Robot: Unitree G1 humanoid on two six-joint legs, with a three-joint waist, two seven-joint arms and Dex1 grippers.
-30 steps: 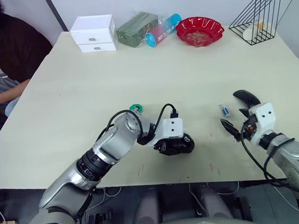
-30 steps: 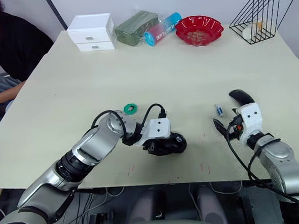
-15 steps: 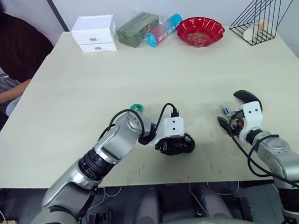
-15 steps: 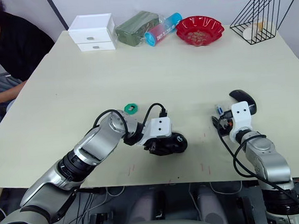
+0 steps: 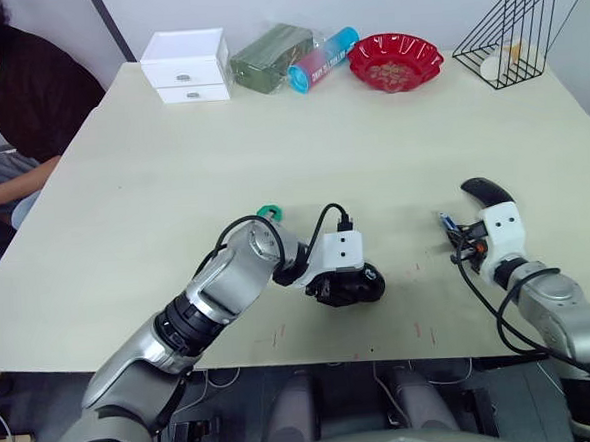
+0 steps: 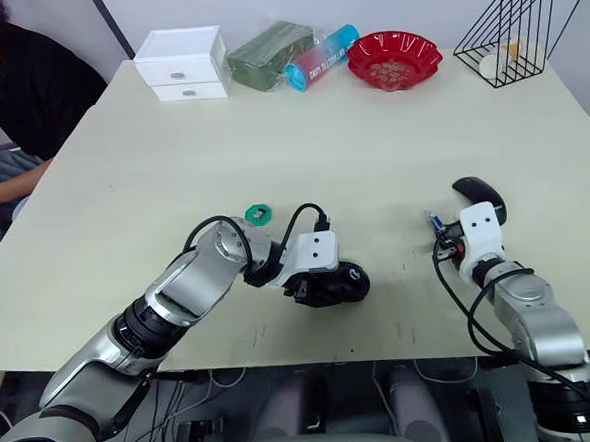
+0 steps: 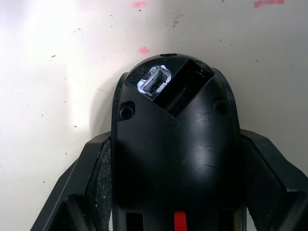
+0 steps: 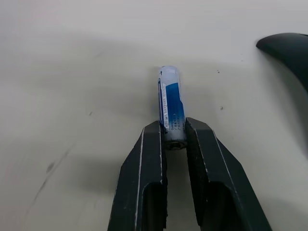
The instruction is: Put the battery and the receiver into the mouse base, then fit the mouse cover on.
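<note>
The black mouse base (image 5: 354, 283) lies near the table's front edge, its red wheel part (image 7: 179, 221) facing my left gripper (image 5: 331, 285), which is shut on its sides. Its battery bay (image 7: 185, 86) is empty. A small silvery piece (image 7: 155, 82) sits in a slot beside the bay; whether that is the receiver I cannot tell. To the right, my right gripper (image 8: 173, 130) is shut on the near end of the blue battery (image 8: 172, 98), which lies on the table (image 5: 444, 219). The glossy black mouse cover (image 5: 484, 191) rests just behind that gripper.
A green toothed disc (image 5: 268, 215) lies behind my left arm. Along the far edge stand a white drawer box (image 5: 186, 65), a green pack (image 5: 270, 57), a blue-pink tube (image 5: 322, 59), a red bowl (image 5: 395, 62) and a wire rack (image 5: 509, 38). A person (image 5: 7, 98) sits at the left.
My right gripper, open beside the battery a second ago, has moved up to it and shut on its end. The left gripper and the mouse base have stayed put.
</note>
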